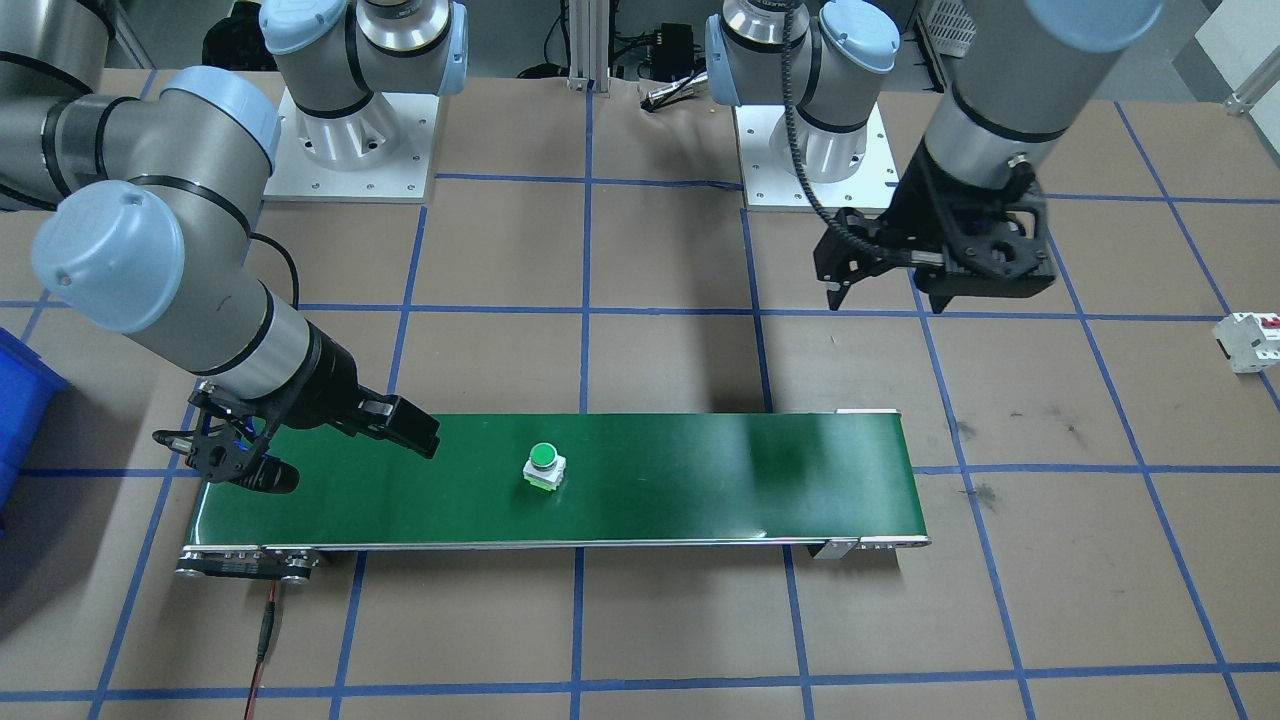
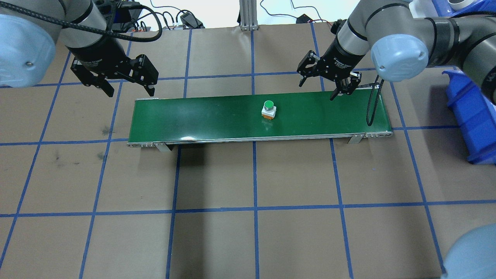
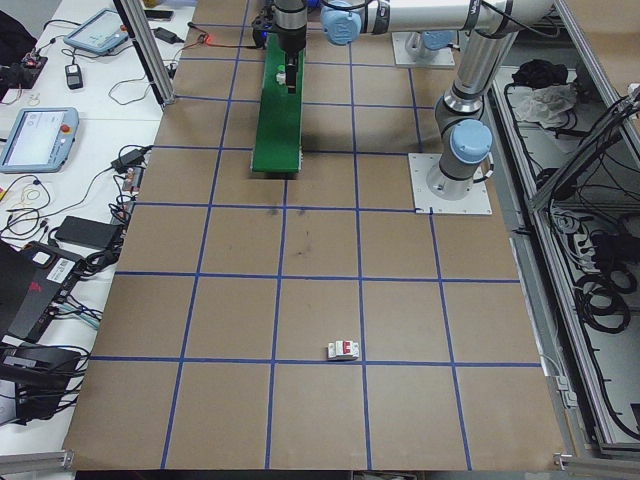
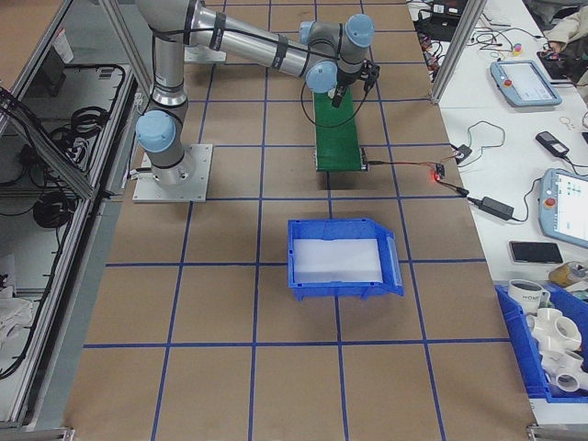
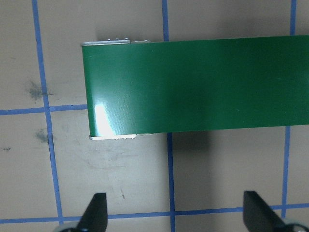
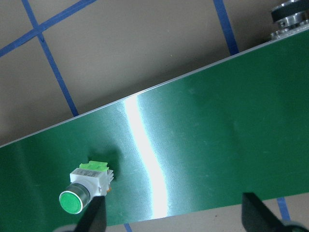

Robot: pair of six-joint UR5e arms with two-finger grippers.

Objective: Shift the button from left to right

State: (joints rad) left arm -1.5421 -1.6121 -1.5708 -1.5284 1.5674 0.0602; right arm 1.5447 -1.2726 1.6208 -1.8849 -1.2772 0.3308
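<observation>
From where I stand the step in hand looks like the pickup on the right side: the green conveyor belt (image 2: 255, 116) lies across the brown table (image 2: 248, 201) with the button (image 2: 268, 109) standing upright on it, a little right of the belt's middle in the overhead view, and the right tool (image 2: 328, 79) hangs near the belt's far edge at about two o'clock from the button, its fingers spread wide and holding nothing. To do this well I reckon that tool should come over so the button sits squarely between its fingers, drop straight down and close low on the boxy body rather than the round cap, since the thing is far smaller than the tool and could tip or skate on the glossy belt if nudged from one side. The left tool (image 2: 128, 77) hovers beyond the belt's left end, at about ten o'clock from the button, also spread wide and empty, well apart from it and out of the way. The button itself is a small switch: a round green cap on a silvery collar, a white-grey block below it, and a bright green base showing best in the right wrist view (image 6: 86, 187)
</observation>
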